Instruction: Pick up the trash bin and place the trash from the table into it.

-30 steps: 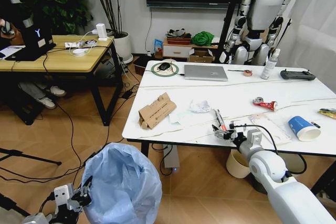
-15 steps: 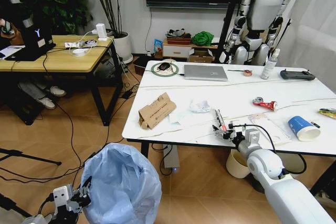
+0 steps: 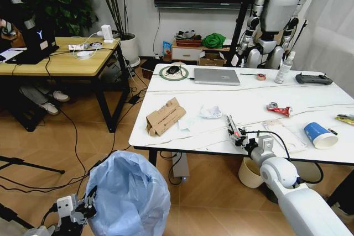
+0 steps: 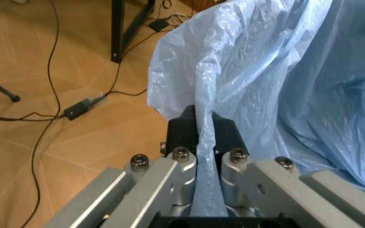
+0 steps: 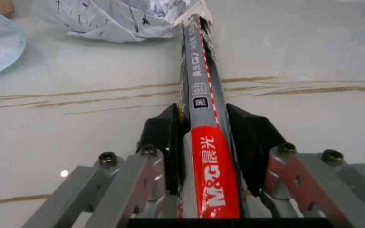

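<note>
The trash bin point(image 3: 130, 194), with its crinkled light-blue bag point(image 4: 284, 71), stands low at my left. My left gripper point(image 3: 86, 209) point(image 4: 203, 137) is shut on a fold of that bag at the rim. On the table point(image 3: 249, 99) my right gripper point(image 3: 238, 135) point(image 5: 205, 137) is closing on a long red-and-grey pen pack point(image 5: 201, 109) near the front edge. More trash lies on the top: torn cardboard point(image 3: 164, 116), crumpled white paper point(image 3: 210, 112) point(image 5: 119, 19), a crushed red can point(image 3: 279, 109), a blue cup point(image 3: 319, 135), and a yellow-green wrapper point(image 3: 345, 118).
A silver laptop point(image 3: 217, 76), a spray bottle point(image 3: 284, 68) and a black controller point(image 3: 313, 79) sit at the table's far side. A cream bin point(image 3: 250, 172) stands under the table. A wooden desk point(image 3: 55, 59) is at the left, with cables across the floor.
My right gripper has shifted slightly to the right along the table's front edge and begun closing on the pen pack. The left gripper and the bin have stayed put.
</note>
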